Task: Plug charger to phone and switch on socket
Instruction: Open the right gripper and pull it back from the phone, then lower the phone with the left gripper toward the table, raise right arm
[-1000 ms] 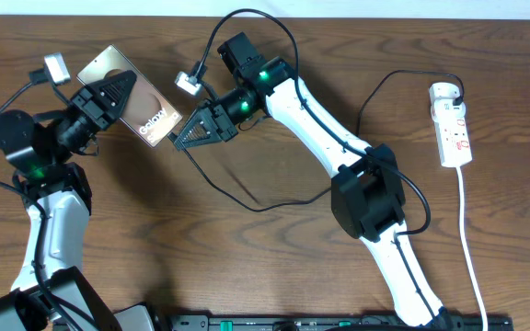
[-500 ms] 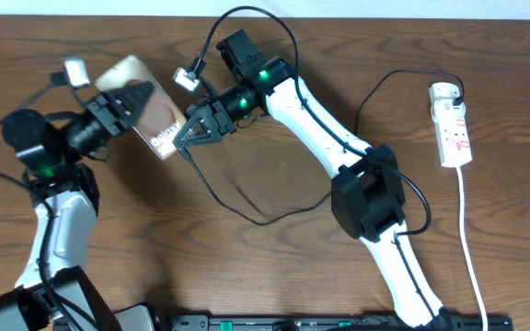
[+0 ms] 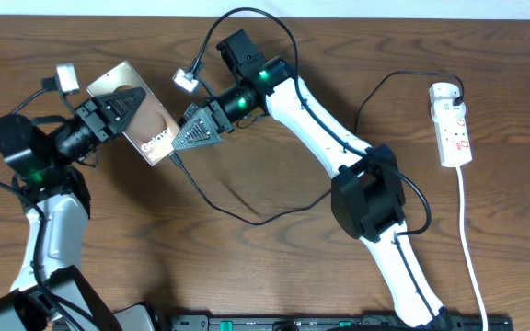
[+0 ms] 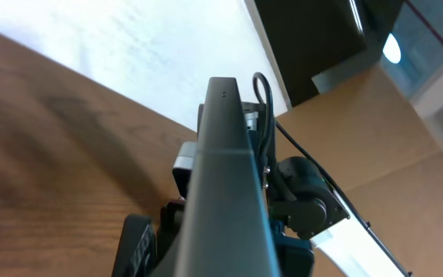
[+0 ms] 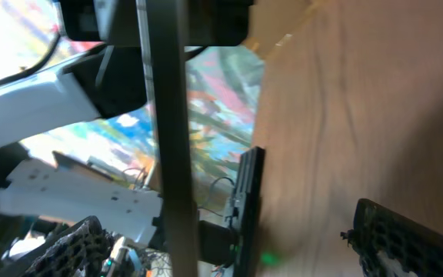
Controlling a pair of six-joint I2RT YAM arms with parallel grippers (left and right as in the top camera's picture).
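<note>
The phone (image 3: 142, 125) serves as the landmark: it sits tilted above the wooden table (image 3: 247, 267) at upper left, bronze face up with its white lettering at the lower end. The left gripper (image 3: 129, 104) is clamped on the phone, its dark fingers lying across the face from the left side; in the left wrist view the phone (image 4: 225, 192) appears edge-on, running up the middle of the picture. Just right of the phone's lower end, the right gripper (image 3: 184, 138) points its tip at that edge, nearly touching it, and the charger (image 3: 247, 213) trails from there in a long black loop across the table to the right. Whether the right fingers are pinched on the cable's plug tip cannot be told from above; in the right wrist view a dark upright bar fills the middle and the textured fingers (image 5: 406, 238) stand wide at the edges. Far right of the phone, the socket (image 3: 453, 127) lies flat with its white cord (image 3: 472, 248) running down the table.
</note>
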